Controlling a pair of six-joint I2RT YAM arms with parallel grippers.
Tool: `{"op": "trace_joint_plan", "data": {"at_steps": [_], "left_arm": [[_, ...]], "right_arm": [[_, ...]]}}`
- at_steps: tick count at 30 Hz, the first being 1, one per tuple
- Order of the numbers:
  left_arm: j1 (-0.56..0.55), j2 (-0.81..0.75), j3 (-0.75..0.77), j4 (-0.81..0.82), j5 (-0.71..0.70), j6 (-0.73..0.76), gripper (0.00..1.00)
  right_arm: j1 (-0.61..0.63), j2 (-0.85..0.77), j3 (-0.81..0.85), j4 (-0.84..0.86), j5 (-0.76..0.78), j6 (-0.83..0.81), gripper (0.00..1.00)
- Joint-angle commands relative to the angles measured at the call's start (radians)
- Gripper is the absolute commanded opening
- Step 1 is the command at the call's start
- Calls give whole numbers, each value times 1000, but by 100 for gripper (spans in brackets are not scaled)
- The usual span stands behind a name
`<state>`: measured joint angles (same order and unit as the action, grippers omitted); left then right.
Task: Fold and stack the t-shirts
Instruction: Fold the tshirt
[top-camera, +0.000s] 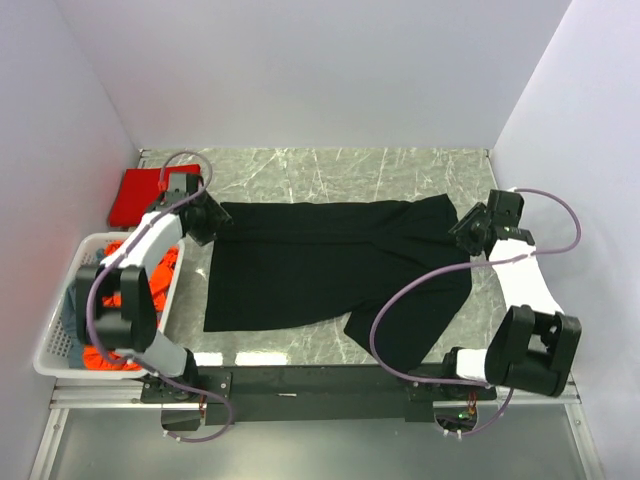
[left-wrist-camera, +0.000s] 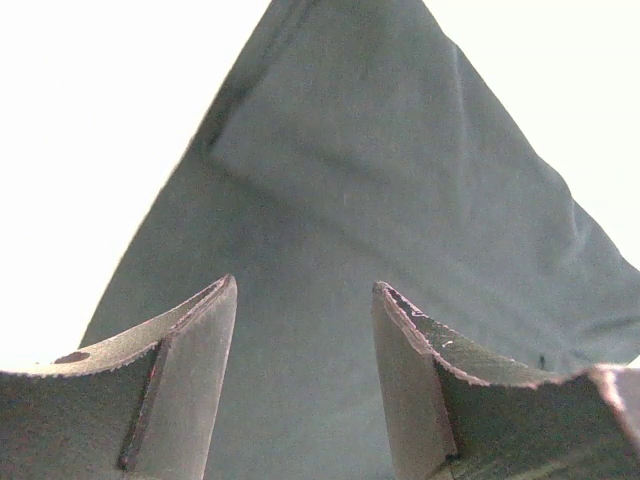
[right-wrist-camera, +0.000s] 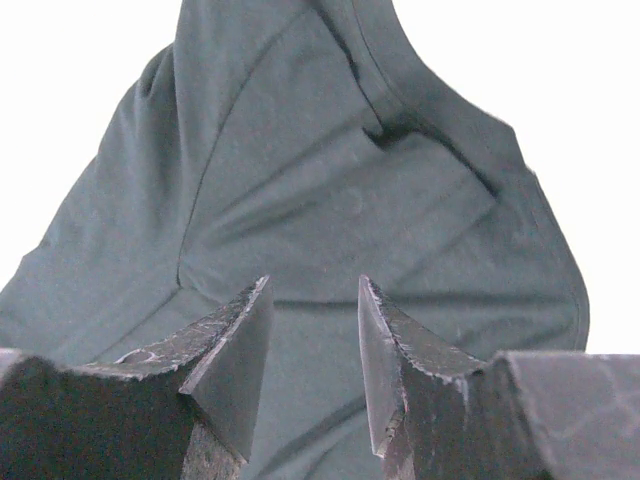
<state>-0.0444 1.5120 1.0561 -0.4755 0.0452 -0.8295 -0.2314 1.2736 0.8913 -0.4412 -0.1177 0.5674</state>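
A large black t-shirt (top-camera: 320, 265) lies spread across the marble table, one part trailing toward the near edge at the right. My left gripper (top-camera: 215, 222) is at its left edge, and my right gripper (top-camera: 455, 228) is at its right edge by the collar. In the left wrist view the gripper (left-wrist-camera: 305, 290) stands open just over the dark cloth (left-wrist-camera: 380, 180). The right gripper (right-wrist-camera: 315, 285) is also open, above the shirt (right-wrist-camera: 330, 180) near the neckline. A bright red t-shirt (top-camera: 135, 195) lies folded at the back left. An orange-red shirt (top-camera: 110, 355) and a grey-blue one (top-camera: 72, 305) lie in the basket.
A white perforated basket (top-camera: 60, 350) stands at the left near edge, beside the left arm's base. Purple-grey walls close in the table on three sides. Cables loop from both arms, the right one over the shirt's near part.
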Motion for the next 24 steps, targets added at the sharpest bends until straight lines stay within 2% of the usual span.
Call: {"op": "trace_joint_plan", "data": {"at_steps": [1,7,11,16,24], "left_arm": [[5,71,88,37,-42,78,62],[5,217,225,43,-71,138,65],[5,296,316,52,-85,155,65],[5,407,407,40,-77,179,66],[5,546,556,15,-117,208,66]], "right_arm": [[1,65,83,39,-7,-44,47],[-37,205,184,91,-25,-92,49],[-94,302,248,142,-106,-100,51],[-103,457,382,165,-186,-136,51],[-103,673,555,200,-270,-78,50]]}}
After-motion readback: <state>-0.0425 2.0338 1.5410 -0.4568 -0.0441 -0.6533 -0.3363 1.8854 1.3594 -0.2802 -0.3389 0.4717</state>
